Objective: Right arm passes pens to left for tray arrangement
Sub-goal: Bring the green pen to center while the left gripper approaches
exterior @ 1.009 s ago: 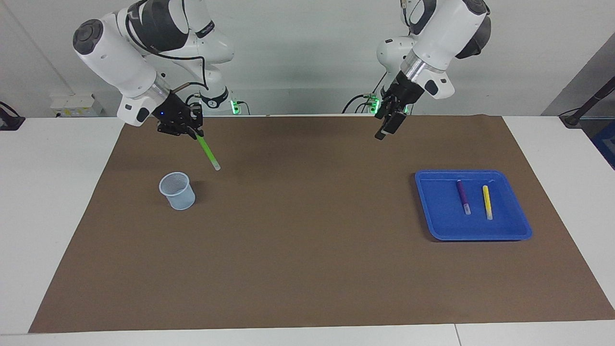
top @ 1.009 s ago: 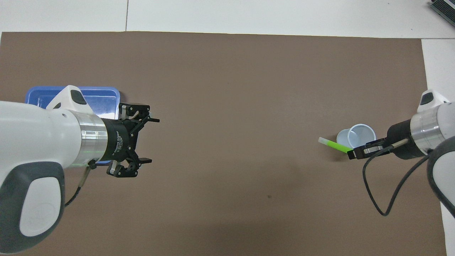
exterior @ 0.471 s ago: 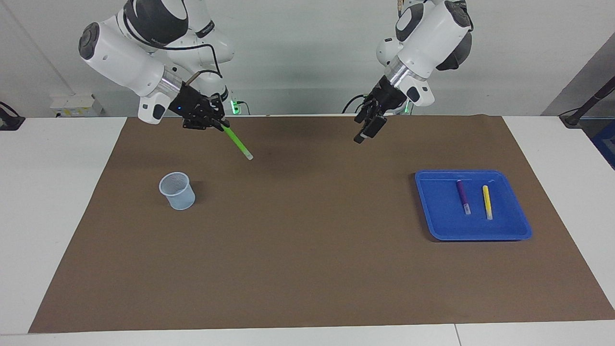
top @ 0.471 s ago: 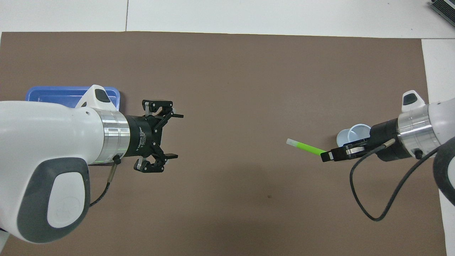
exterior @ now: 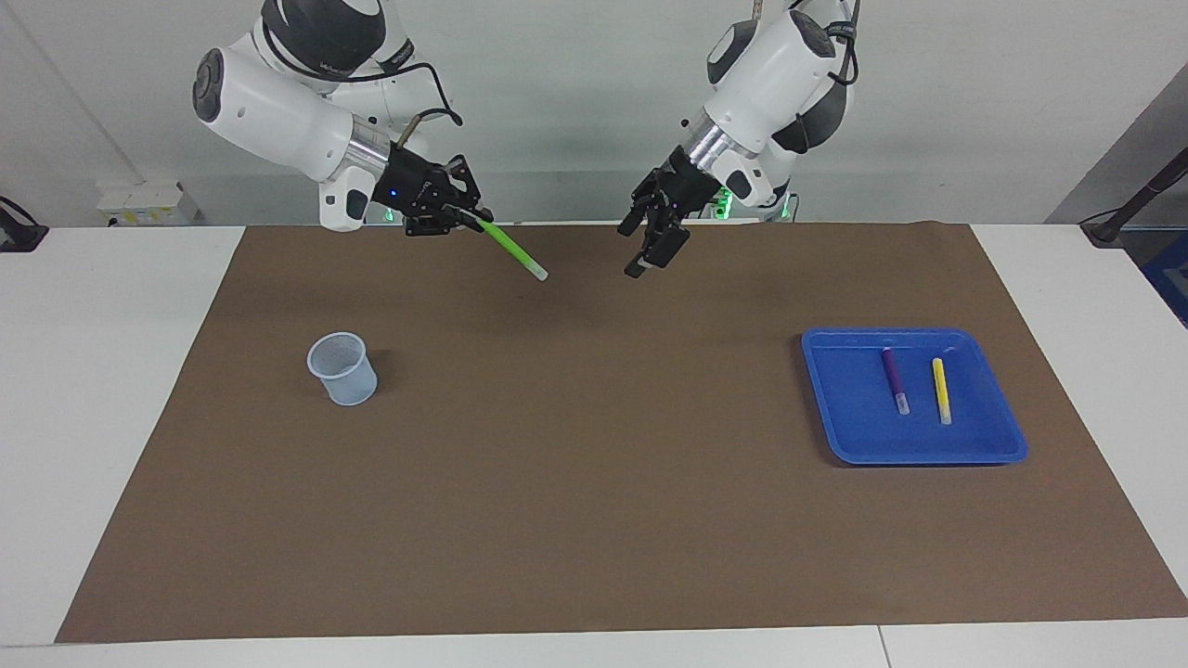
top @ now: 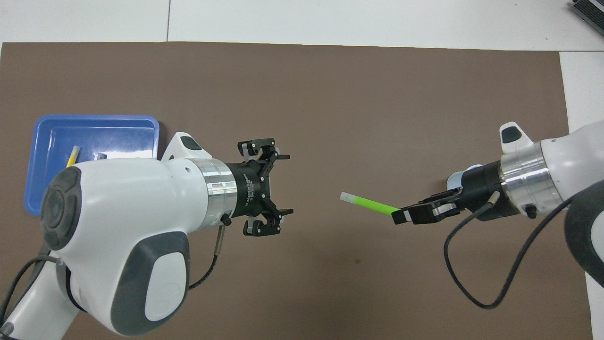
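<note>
Handoff status for you: right end effector [exterior: 467, 216] is clenched on the green pen [exterior: 509, 245], held by its green end with the pale tip pointing down and toward the left arm. It hangs in the air over the brown mat [exterior: 594, 520], above the strip nearest the robots, about mid-table. In the overhead view the same end effector [top: 405, 215] carries the pen [top: 370, 205] angled toward the left arm.

Left end effector [exterior: 650, 243] is released, fingers spread wide, nothing in it. You see it over the mat too, facing the pen's pale tip with a clear gap between them, no contact. The overhead view shows the left end effector [top: 278, 184] open toward the pen.

Tray [exterior: 835, 408] sits on the mat toward the left arm's end of the table. Purple pen [exterior: 895, 379] and yellow pen [exterior: 941, 390] lie in it side by side, apart, roughly parallel. From overhead the left arm covers much of the tray [top: 42, 141]; only the ends of the two pens show.

Cup [exterior: 342, 368] stands upright on the mat toward the right arm's end, well apart from the tray.
</note>
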You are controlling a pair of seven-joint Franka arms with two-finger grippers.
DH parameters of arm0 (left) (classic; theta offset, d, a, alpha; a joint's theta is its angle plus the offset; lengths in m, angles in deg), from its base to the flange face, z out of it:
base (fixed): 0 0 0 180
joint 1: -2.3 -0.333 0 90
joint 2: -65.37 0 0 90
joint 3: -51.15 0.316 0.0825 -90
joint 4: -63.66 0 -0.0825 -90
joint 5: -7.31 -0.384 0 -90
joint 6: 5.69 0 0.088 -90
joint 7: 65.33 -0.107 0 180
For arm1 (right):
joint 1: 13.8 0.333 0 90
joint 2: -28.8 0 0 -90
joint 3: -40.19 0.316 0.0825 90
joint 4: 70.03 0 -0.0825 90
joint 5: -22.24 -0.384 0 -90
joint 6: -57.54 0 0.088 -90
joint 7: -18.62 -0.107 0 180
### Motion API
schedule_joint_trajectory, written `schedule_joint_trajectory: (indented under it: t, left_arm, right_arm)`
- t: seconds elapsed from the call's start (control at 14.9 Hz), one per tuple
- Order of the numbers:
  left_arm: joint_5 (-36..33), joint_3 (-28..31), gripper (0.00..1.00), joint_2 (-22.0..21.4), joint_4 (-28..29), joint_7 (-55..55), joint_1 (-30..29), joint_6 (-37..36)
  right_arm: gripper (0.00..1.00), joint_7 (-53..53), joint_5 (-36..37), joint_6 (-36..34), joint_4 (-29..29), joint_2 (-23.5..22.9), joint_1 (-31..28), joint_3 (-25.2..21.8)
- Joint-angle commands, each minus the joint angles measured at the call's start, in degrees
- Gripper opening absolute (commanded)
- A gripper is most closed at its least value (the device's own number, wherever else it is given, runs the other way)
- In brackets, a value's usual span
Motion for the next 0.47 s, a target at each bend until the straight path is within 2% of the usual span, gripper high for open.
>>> schedule_joint_trajectory:
  t: [0.0,0.34,0.4]
  left_arm:
    - [0.66,0.73,1.00,-0.25,0.23,2.72,4.21,1.85]
    - [0.48,0.65,0.95,0.45,-1.52,5.25,9.84,3.78]
    - [-0.56,0.65,0.90,0.54,-2.14,7.70,11.68,3.43]
  right_arm:
    - [0.00,3.26,-3.73,-1.42,0.54,-0.17,0.39,0.10]
    - [0.00,5.45,-7.16,-1.86,0.54,0.01,1.88,0.36]
    - [0.00,5.63,-7.34,-1.77,0.54,0.01,2.41,0.36]
